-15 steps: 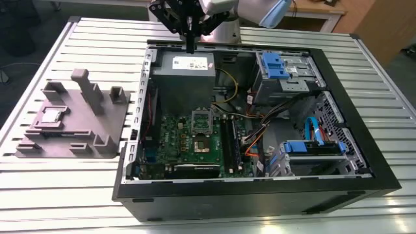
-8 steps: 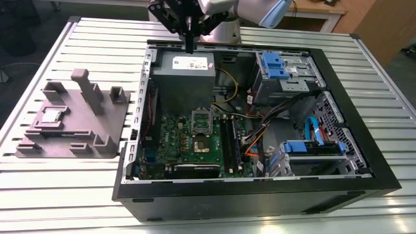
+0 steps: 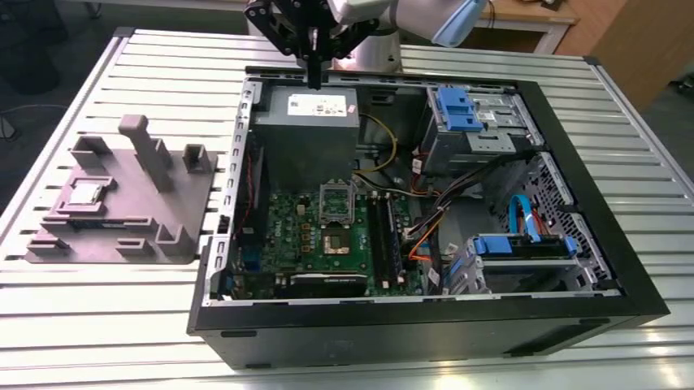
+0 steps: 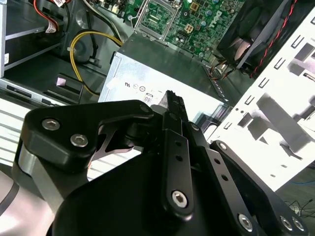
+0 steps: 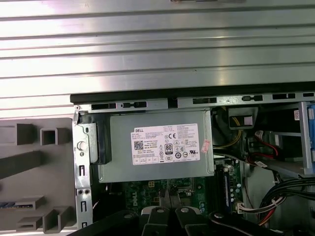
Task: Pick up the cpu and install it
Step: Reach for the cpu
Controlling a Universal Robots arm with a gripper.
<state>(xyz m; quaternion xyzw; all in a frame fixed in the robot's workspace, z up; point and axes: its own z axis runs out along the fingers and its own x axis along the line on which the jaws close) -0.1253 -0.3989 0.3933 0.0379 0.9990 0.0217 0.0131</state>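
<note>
Gripper (image 3: 314,79): fingers closed together, holding nothing. It hung over the rear edge of the open computer case (image 3: 434,323), above the power supply box (image 3: 309,130).

The cpu (image 3: 87,193): lying flat in a recess of the gray fixture (image 3: 162,223) on the table (image 3: 119,325), outside the case on the exterior view's left and well apart from the gripper. Not yet picked up.

Socket (image 3: 337,237) on the motherboard (image 3: 284,231): appeared vacant, with its bracket (image 3: 336,199) raised.

Step in hand, as judged: approach to the cpu. Done well, this calls for travelling clear above the case wall and the fixture's upright posts, then opening the jaws enough to span the chip. The gripper should come down square over the recess and grip by opposite edges only. The chip should be kept level, since a tilted lift could catch on the recess.

Writing: in the first wrist view a white label (image 5: 166,144) on the power supply box carried printed text, a code square and several round marks, with a small pink sticker (image 5: 205,145) just beside it. A strip of the same kind of print showed past the fingers in the second wrist view. No legible marking was noted on the cpu or the fixture
</note>
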